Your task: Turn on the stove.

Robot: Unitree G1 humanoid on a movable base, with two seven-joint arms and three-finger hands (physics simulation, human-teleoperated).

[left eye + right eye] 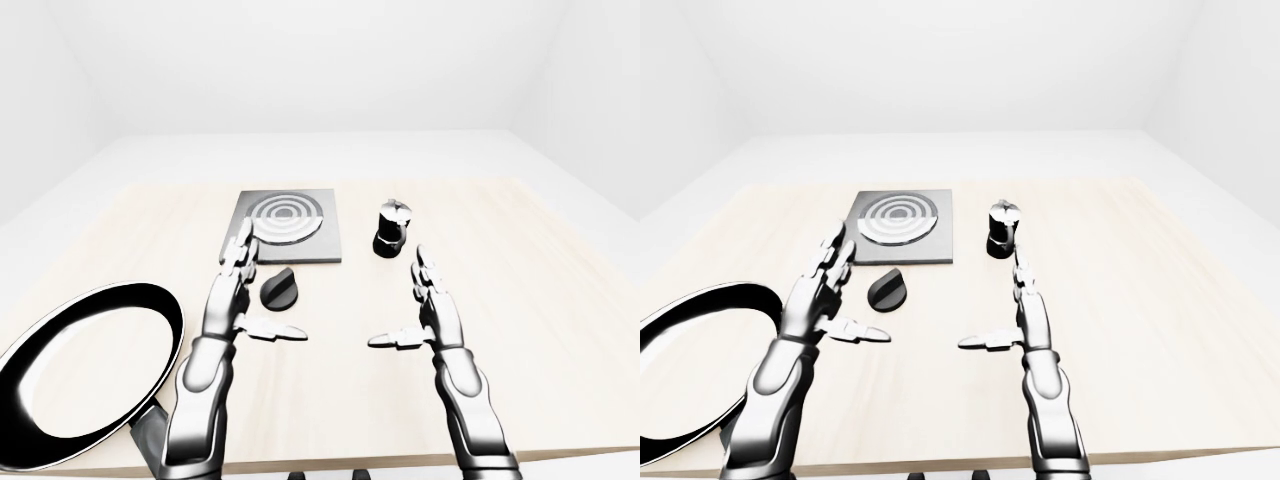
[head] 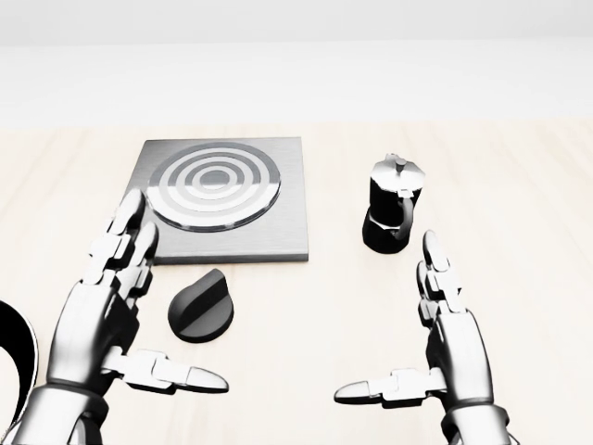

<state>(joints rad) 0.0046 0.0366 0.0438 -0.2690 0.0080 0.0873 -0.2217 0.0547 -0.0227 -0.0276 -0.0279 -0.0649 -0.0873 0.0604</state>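
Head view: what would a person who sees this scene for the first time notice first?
Probably the two silver hands, the left hand and right hand, both open and raised at the bottom of the head view. Between them and slightly up lies the black knob, untouched, just below the grey stove plate. A black moka pot stands to the right of the plate.

Pale wooden table (image 1: 560, 270) here, light grain, takes up most of the eye views. Sitting on it: a square grey stove plate (image 2: 215, 204) with ring burner, a black knob (image 2: 202, 307) just below it, a black moka pot (image 2: 393, 205) to the right (upright), and a big black frying pan (image 1: 78, 372) at the left, maybe overhanging the edge.
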